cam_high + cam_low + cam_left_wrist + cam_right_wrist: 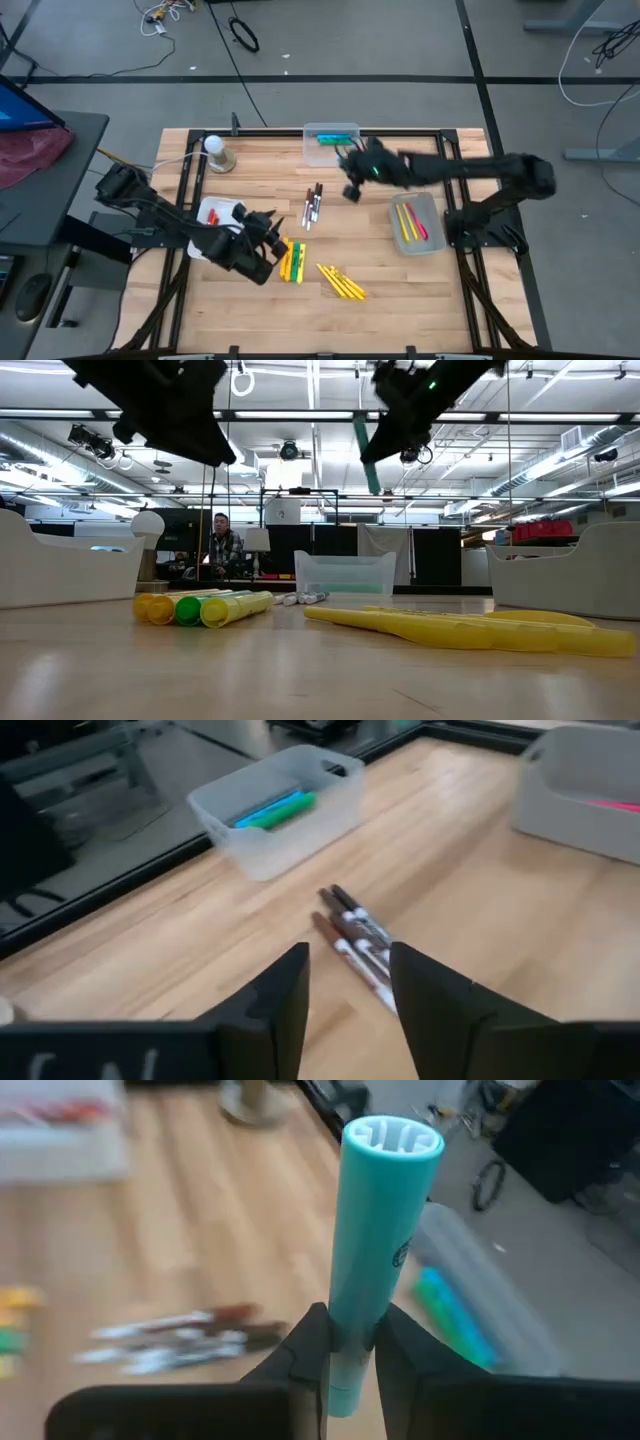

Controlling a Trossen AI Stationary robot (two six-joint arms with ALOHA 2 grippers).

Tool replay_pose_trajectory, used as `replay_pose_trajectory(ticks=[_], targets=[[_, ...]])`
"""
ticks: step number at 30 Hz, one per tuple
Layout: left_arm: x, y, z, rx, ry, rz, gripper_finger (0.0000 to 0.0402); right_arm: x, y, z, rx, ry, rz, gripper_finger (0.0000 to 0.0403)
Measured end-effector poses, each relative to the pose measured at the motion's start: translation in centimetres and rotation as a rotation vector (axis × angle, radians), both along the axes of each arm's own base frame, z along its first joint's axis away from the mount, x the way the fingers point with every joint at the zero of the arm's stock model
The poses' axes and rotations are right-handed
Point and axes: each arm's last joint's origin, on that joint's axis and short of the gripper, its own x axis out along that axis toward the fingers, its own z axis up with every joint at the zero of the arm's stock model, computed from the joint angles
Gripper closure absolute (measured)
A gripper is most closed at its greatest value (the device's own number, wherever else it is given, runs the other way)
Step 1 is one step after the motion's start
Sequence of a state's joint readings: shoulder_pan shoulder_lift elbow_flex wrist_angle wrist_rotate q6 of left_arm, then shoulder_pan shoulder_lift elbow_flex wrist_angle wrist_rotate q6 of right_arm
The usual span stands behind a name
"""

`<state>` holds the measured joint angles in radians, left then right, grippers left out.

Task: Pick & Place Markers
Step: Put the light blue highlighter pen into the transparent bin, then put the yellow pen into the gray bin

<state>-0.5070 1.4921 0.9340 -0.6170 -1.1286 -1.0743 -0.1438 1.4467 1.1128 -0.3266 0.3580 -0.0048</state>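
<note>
Two arms over the wooden worktop (pixel 400 290). Right arm stretched from the right edge toward the far middle, its hand (pixel 348 1342) raised well above the surface, fingers clamped on the lower end of a chunky teal marker (pixel 380 1230), which sticks out past the fingertips. That hand hovers just beside the clear bin (pixel 331 142) at the far edge, which holds blue and green markers (pixel 275 810). Left arm angled in from the left, left hand (pixel 348 982) raised above the worktop, fingers parted and holding nothing, pointed at the thin white markers (pixel 360 942) lying mid-worktop. Chunky yellow and green markers (pixel 200 606) lie beside the left hand; slim yellow markers (pixel 342 281) a little nearer the front. Grey tray (pixel 432 240) on the right holds yellow and pinkish ones, probably markers. White tray (pixel 206 211) near the left arm.
</note>
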Motion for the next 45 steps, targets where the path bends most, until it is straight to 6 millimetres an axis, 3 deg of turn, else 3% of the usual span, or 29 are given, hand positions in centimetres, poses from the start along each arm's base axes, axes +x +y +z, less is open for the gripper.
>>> replay_pose_trajectory(ticks=[4, 10, 13, 18, 22, 26, 36, 40, 45], targets=[[0.6, 1.2, 0.1, 0.010, 0.007, 0.035, 0.0271, 2.4, -5.5, -1.0, -0.023, 0.125, 0.007, 0.0356], [1.1, 2.3, 0.1, 0.005, 0.010, 0.076, 0.0280, 5.9, -12.6, -4.2, -0.066, 0.313, 0.076, 0.0356], [1.1, 2.5, 0.1, 0.005, 0.010, 0.083, 0.0280, 6.8, -15.2, -6.2, -0.058, 0.403, 0.100, 0.0356], [1.1, 2.5, 0.1, 0.005, 0.010, 0.083, 0.0280, 6.5, -18.2, -9.3, 0.007, 0.536, 0.117, 0.0355], [1.2, 2.5, 0.1, 0.003, 0.003, 0.084, 0.0280, 5.6, -19.3, -10.9, 0.099, 0.566, 0.165, 0.0354], [1.2, 2.6, 0.1, 0.003, 0.004, 0.087, 0.0280, 5.2, -19.9, -11.3, 0.134, 0.558, 0.125, 0.0347], [1.2, 2.6, 0.1, 0.002, 0.005, 0.088, 0.0280, 5.1, -20.0, -11.3, 0.141, 0.555, 0.081, 0.0269], [1.2, 2.6, 0.0, -0.007, 0.009, 0.083, 0.0280, 5.2, -19.6, -10.3, 0.084, 0.574, 0.006, 0.0260], [1.2, 2.5, -0.1, -0.036, 0.023, 0.069, 0.0280, 5.5, -17.2, -6.8, 0.062, 0.509, -0.040, 0.0276]])
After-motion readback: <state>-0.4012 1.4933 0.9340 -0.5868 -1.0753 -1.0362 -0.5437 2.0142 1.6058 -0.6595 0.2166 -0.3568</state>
